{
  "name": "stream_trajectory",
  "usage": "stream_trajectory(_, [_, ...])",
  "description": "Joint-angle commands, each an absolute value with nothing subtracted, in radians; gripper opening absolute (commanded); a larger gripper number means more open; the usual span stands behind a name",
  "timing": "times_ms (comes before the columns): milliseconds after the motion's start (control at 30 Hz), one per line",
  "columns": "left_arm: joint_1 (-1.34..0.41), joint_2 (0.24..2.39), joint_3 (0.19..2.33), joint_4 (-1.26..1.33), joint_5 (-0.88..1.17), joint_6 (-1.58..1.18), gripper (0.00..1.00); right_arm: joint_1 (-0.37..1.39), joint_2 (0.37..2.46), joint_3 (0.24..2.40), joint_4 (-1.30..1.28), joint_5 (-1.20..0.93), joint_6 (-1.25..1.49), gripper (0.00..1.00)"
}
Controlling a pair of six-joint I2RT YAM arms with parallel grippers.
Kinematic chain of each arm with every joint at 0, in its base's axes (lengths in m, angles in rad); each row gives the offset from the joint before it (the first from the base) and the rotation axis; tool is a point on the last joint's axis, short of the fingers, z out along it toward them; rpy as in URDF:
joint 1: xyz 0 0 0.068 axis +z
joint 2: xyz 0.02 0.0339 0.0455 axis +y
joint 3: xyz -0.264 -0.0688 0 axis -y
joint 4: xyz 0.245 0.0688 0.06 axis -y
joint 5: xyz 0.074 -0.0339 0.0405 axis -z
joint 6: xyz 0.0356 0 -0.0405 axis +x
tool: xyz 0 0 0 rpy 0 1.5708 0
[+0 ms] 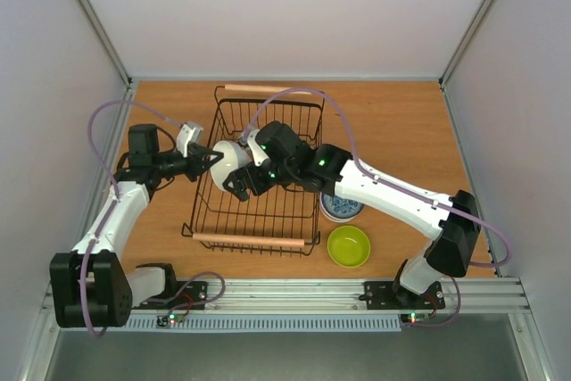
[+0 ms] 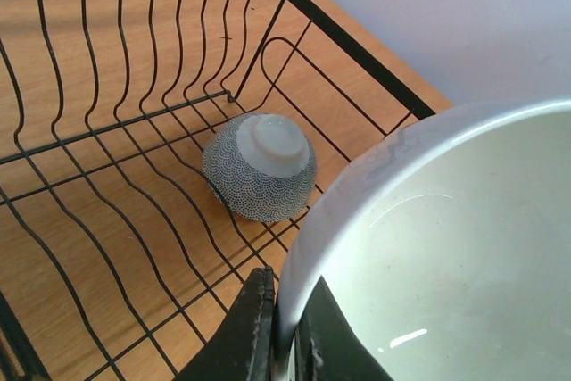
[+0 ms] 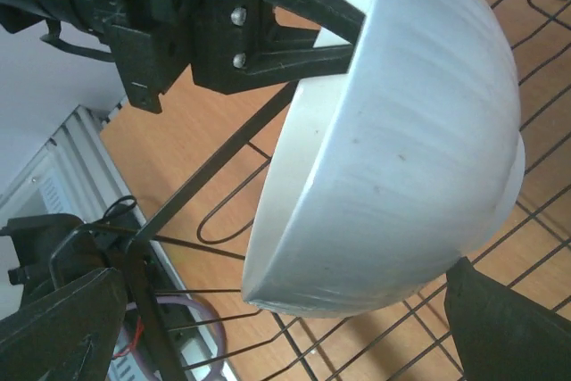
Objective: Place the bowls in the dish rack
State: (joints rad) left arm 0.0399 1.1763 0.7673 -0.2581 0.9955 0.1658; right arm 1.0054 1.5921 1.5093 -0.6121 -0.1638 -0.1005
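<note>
The black wire dish rack point(image 1: 268, 213) with wooden bar handles stands mid-table. My left gripper point(image 1: 211, 159) is shut on the rim of a white bowl point(image 1: 231, 155) and holds it tilted on edge above the rack's left side. In the left wrist view the fingers point(image 2: 254, 327) pinch that rim point(image 2: 428, 238). A blue-grey patterned bowl point(image 2: 260, 167) lies upside down on the rack floor point(image 2: 107, 140). My right gripper point(image 1: 241, 183) is wide open just beside the white bowl point(image 3: 401, 140), with its fingers point(image 3: 62, 327) spread either side below the bowl.
A lime green bowl point(image 1: 349, 245) sits on the table right of the rack's near corner. A blue patterned bowl point(image 1: 342, 208) sits behind it, partly under my right arm. White walls enclose the table.
</note>
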Motion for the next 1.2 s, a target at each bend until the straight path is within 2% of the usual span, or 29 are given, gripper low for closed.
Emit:
stream_trajectory(0, [0.048,1.134,0.759,-0.192,1.075,0.170,0.00,1.008,1.579,1.464,-0.480,-0.222,-0.006,0.99])
stream_trajectory(133, [0.052,1.118,0.749,-0.182,1.093,0.172,0.01,1.008,1.546,1.403,-0.459,-0.107,0.043,0.99])
stream_trajectory(533, [0.061,1.128,0.759,-0.227,1.250,0.205,0.00,1.006,1.537,1.330,-0.332,-0.106,0.045,0.99])
stream_trajectory(633, [0.061,1.148,0.777,-0.273,1.278,0.234,0.00,1.006,1.526,1.314,-0.306,-0.110,0.038,0.95])
stream_trajectory(700, [0.061,1.162,0.791,-0.299,1.295,0.252,0.00,1.006,1.513,1.298,-0.281,-0.122,0.036,0.88])
stream_trajectory(800, [0.061,1.176,0.800,-0.321,1.305,0.274,0.00,1.006,1.504,1.280,-0.252,-0.145,0.026,0.69])
stream_trajectory(933, [0.060,1.176,0.805,-0.331,1.283,0.276,0.01,1.007,1.507,1.282,-0.256,-0.154,0.016,0.35])
stream_trajectory(967, [0.061,1.171,0.806,-0.333,1.275,0.279,0.00,1.006,1.507,1.281,-0.257,-0.153,0.016,0.24])
stream_trajectory(1000, [0.061,1.165,0.805,-0.332,1.261,0.280,0.01,1.006,1.506,1.282,-0.260,-0.149,0.016,0.07])
stream_trajectory(1033, [0.061,1.157,0.804,-0.327,1.242,0.279,0.00,1.006,1.505,1.284,-0.272,-0.141,0.017,0.02])
stream_trajectory(1067, [0.061,1.148,0.798,-0.312,1.216,0.276,0.01,1.007,1.506,1.290,-0.287,-0.134,-0.021,0.02])
stream_trajectory(1100, [0.061,1.137,0.791,-0.287,1.176,0.257,0.11,1.006,1.510,1.305,-0.317,-0.119,-0.043,0.01])
stream_trajectory(1167, [0.061,1.114,0.776,-0.240,1.085,0.215,0.44,1.006,1.526,1.359,-0.415,-0.052,-0.086,0.01])
